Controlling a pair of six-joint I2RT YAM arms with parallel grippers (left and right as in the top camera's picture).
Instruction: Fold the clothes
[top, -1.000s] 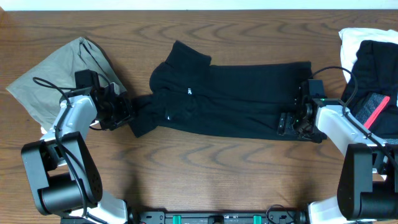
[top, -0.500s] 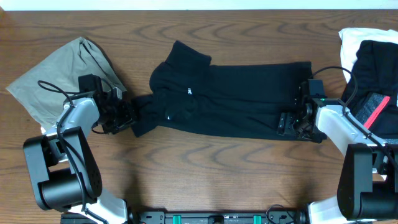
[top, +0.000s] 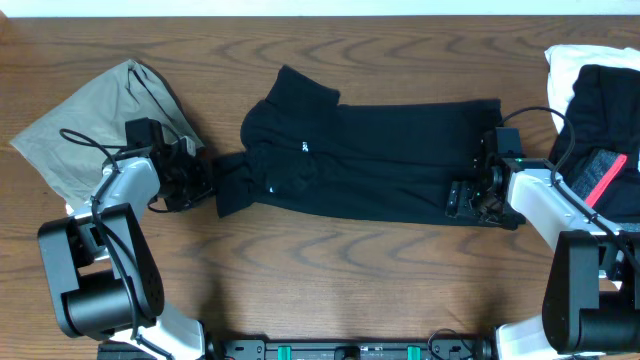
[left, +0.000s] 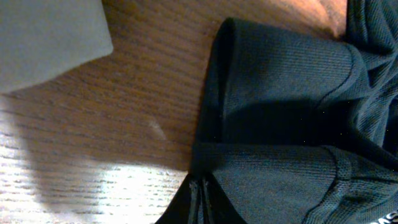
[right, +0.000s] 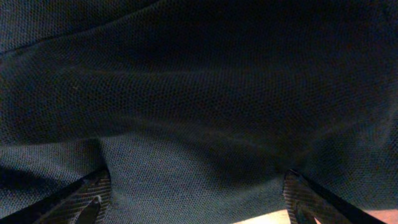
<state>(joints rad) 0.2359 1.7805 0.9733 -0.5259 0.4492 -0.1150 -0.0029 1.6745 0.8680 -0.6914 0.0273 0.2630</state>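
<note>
At mid-table (top: 330, 280), the black garment (top: 380, 160) lies spread; the left gripper (top: 205, 180) pinches its left hem tight, and the right gripper (top: 468, 198) stands wide over its right edge.

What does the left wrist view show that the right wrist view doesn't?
Only left wrist: the olive-grey garment's corner and the left tool pinched shut on the black garment's hem. Only right wrist: the right tool spread open, fabric nearly filling the frame. Both: the black garment and wood table, just a sliver of table on the right wrist.
</note>
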